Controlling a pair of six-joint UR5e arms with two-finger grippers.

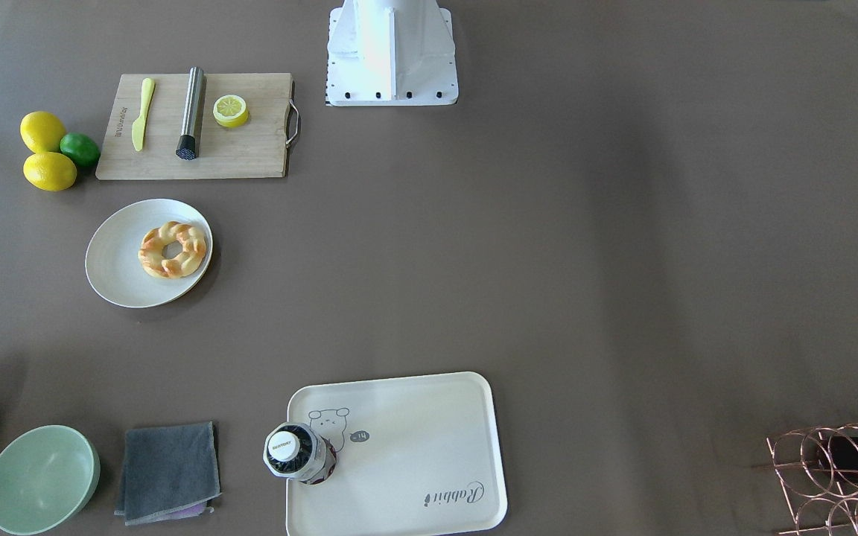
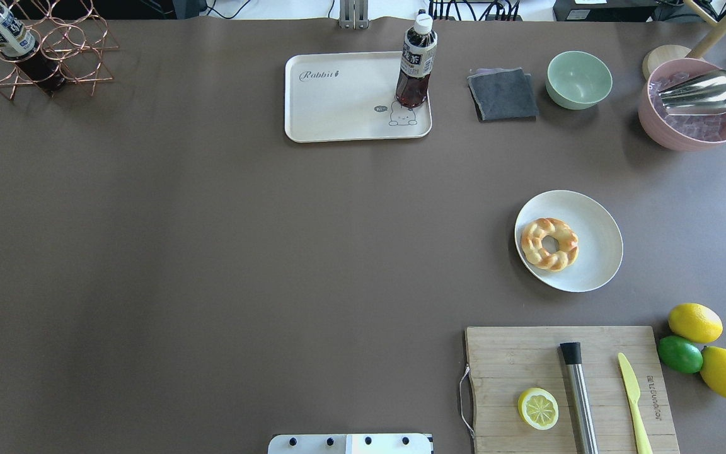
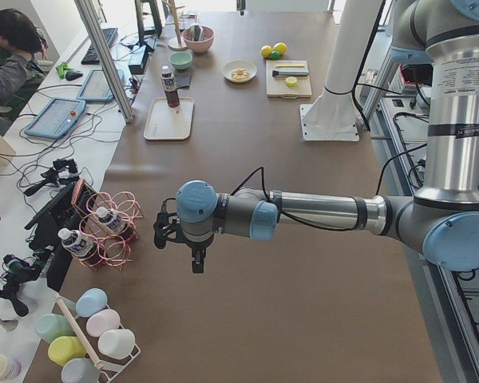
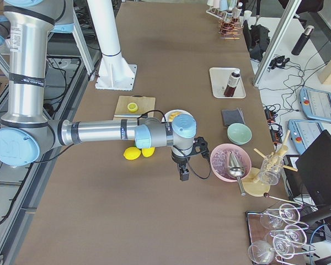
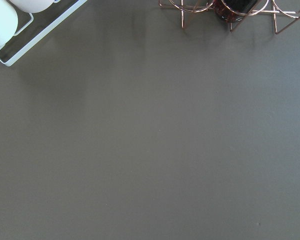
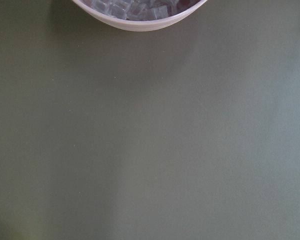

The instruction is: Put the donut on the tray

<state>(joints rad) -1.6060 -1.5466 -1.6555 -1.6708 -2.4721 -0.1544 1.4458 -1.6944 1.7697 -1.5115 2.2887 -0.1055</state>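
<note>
Golden-yellow twisted ring donut sits on the round white plate in the front-facing view, well apart from the cream-white rectangular tray, where a white-capped dark tea bottle stands upright on the bear-drawing corner. Overhead, the donut lies on the plate's half nearer the tray. From the table's ends, the left gripper hangs near the copper wire rack and the right gripper near the pink bowl; whether either is spread or pressed together cannot be told.
</note>
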